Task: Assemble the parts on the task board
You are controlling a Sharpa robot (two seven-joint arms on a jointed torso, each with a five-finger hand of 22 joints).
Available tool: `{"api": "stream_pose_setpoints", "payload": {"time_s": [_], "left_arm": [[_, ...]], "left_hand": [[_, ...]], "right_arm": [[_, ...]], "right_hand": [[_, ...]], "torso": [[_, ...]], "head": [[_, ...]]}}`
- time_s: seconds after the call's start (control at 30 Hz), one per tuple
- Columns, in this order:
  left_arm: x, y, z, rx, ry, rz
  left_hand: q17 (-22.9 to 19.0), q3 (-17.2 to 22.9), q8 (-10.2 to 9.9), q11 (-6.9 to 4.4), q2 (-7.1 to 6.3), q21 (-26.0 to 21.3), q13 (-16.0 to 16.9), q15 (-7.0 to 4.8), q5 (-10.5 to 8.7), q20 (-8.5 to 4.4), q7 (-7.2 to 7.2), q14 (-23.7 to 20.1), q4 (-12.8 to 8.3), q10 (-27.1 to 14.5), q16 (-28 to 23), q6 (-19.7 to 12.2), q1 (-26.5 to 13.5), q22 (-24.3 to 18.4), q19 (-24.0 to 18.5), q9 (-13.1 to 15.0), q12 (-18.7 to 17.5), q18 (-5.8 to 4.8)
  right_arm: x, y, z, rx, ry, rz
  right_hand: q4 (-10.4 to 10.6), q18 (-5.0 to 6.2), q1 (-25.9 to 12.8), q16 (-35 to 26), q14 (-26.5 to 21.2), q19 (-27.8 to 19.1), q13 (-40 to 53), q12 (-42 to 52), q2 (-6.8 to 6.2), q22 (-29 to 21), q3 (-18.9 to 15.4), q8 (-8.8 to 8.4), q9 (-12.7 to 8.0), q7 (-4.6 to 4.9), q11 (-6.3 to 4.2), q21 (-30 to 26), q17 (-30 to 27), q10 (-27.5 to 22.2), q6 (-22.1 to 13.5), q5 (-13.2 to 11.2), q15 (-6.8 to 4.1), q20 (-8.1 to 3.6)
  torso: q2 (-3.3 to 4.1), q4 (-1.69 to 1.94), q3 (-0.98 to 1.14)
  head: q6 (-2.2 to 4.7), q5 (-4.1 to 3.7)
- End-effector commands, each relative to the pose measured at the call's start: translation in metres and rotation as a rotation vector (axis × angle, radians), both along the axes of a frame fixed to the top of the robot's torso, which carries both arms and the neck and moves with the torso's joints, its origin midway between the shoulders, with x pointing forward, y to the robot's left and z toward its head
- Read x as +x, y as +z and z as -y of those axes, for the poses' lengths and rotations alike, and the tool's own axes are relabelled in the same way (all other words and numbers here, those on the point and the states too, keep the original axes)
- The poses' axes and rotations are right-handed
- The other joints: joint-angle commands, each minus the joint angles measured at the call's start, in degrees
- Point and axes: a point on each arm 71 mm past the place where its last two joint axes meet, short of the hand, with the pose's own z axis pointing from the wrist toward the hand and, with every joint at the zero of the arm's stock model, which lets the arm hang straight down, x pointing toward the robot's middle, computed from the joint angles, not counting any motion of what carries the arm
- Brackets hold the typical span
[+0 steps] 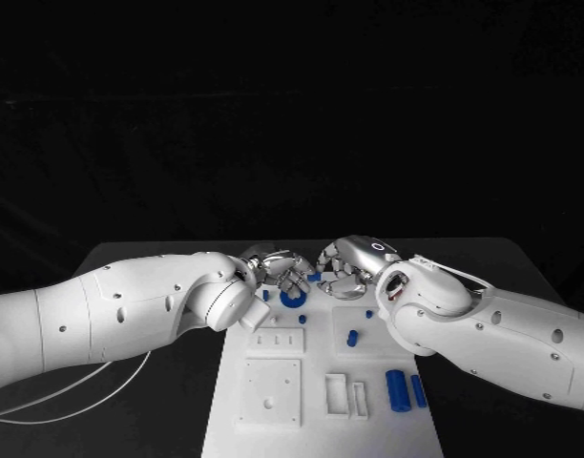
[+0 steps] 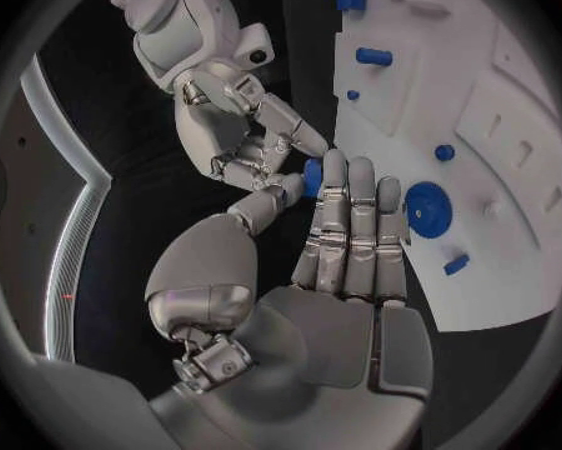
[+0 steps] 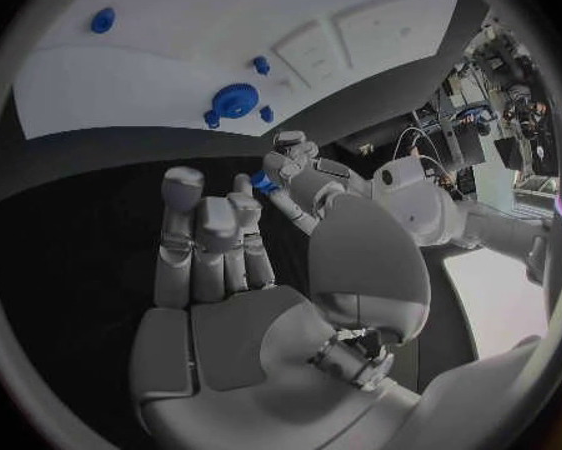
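Two hands meet at the far end of the board (image 1: 323, 420): the left hand (image 1: 276, 266) pinches one small blue part (image 2: 312, 177) between its fingertips, the right hand opening beside it, off the board's far edge. Just nearer, a blue gear (image 1: 294, 298) sits on the board, with two blue cylinders (image 1: 400, 390) at its near right.

Both hands met at the white board's (image 1: 323, 401) 12 o'clock edge, the left hand (image 1: 276, 266) facing the right hand (image 1: 351, 265), a blue gear (image 1: 294, 298) just below them.
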Motion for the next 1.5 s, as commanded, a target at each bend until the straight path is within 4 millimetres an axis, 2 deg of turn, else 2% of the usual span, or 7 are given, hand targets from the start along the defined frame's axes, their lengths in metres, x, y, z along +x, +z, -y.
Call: {"api": "stream_pose_setpoints", "payload": {"time_s": [0.03,0.7,1.03,1.27,1.37,1.43,1.5], "left_arm": [[0.001,0.002,-0.001,0.033,-0.007,0.036],[0.002,0.0,-0.003,0.047,-0.006,0.031],[-0.002,0.001,-0.004,0.094,-0.047,0.084],[-0.004,0.002,-0.019,0.158,-0.039,0.161],[-0.006,0.001,-0.026,0.177,-0.033,0.173],[-0.007,0.0,-0.03,0.185,-0.027,0.178],[-0.008,0.0,-0.032,0.202,-0.028,0.19]], "left_hand": [[-0.04,0.33,0.18,-0.13,-0.47,0.3,0.11,0.03,0.34,-1.84,-4.36,0.57,-0.12,0.49,0.33,4.79,0.34,-0.07,0.27,0.26,0.34,-0.66],[-0.07,0.28,0.24,-0.27,-0.67,0.56,0.25,-0.16,0.33,-2.04,-4.47,0.86,-0.01,0.79,0.54,5.01,0.51,-0.14,0.47,0.77,0.46,-0.72],[-0.09,0.28,0.19,-0.29,-0.81,0.62,0.28,-0.2,0.21,-2.1,-4.48,0.92,0.0,0.83,0.59,4.98,0.61,-0.17,0.49,0.92,0.46,-0.74],[-0.11,0.3,-0.41,-0.62,-2.94,1.56,0.82,-0.7,-2.03,-2.68,-4.45,1.56,1.85,1.53,1.44,4.88,3.19,-0.42,1.14,2.2,0.87,-0.78],[0.42,-0.1,-0.67,-1.34,-3.83,2.57,1.62,-1.39,-2.28,-3.21,-4.46,2.67,2.31,2.77,2.91,4.94,4.43,-0.26,2.16,2.59,2.21,-0.58],[0.9,-0.47,-0.91,-2.01,-4.38,3.46,2.47,-2.05,-2.7,-3.74,-4.47,3.69,2.48,3.86,4.24,4.99,5.29,-0.12,3.11,2.83,3.64,-0.39],[1.94,-1.06,-1.41,-3.32,-5.22,5.48,4.65,-3.69,-3.48,-4.94,-4.65,5.9,2.67,5.98,7.02,5.15,6.7,0.23,5.55,2.99,6.99,0.09]], "right_arm": [[-0.003,0.001,-0.001,0.025,0.015,0.011],[-0.006,-0.003,-0.001,0.019,0.023,-0.01],[0.006,-0.005,0.02,0.022,-0.037,0.016],[0.01,-0.003,0.037,0.033,-0.071,0.017],[0.011,-0.002,0.045,0.041,-0.084,0.015],[0.012,-0.001,0.05,0.043,-0.093,0.019],[0.013,0.0,0.056,0.046,-0.104,0.02]], "right_hand": [[0.05,0.74,0.17,-0.29,0.01,-0.02,-0.08,-0.28,-0.56,0.16,-0.41,-0.11,0.06,0.31,0.17,-0.34,-0.08,0.06,0.0,0.41,0.55,-0.43],[-0.02,0.74,0.75,-0.33,0.04,0.04,-0.25,-0.26,-0.15,0.15,-0.97,0.13,0.16,0.18,0.04,-0.48,-0.02,0.24,0.33,0.77,0.44,-0.46],[0.2,0.74,1.02,-0.47,0.0,-0.04,-0.39,-0.37,-0.21,0.11,-0.98,0.02,0.1,0.22,0.08,-0.67,-0.03,0.16,0.13,1.7,0.47,-0.38],[0.4,0.74,1.17,-0.51,0.03,0.01,-0.46,-0.36,-0.22,0.11,-0.92,0.04,0.09,0.22,0.08,-0.73,-0.01,0.2,0.17,2.3,0.47,-0.37],[0.53,0.74,1.22,-0.53,0.04,0.05,-0.49,-0.36,-0.22,0.12,-0.89,0.05,0.09,0.22,0.08,-0.75,0.0,0.22,0.2,2.61,0.47,-0.37],[0.63,0.74,1.26,-0.54,0.04,0.07,-0.52,-0.35,-0.22,0.12,-0.86,0.06,0.08,0.21,0.07,-0.77,0.01,0.23,0.21,2.96,0.46,-0.37],[0.68,0.73,1.29,-0.55,0.05,0.08,-0.53,-0.35,-0.24,0.13,-0.85,0.06,0.07,0.21,0.07,-0.78,0.02,0.24,0.21,3.18,0.46,-0.37]], "torso": [[0.03,-0.01,-0.01],[0.04,-0.02,0.02],[0.0,-0.02,-0.03],[-0.07,-0.03,0.1],[-0.04,-0.02,0.1],[-0.04,-0.02,0.12],[-0.04,-0.03,0.09]], "head": [[-0.04,0.05],[-0.24,0.09],[-0.31,0.23],[-0.42,0.41],[-0.51,0.4],[-0.61,0.41],[-0.69,0.49]]}}
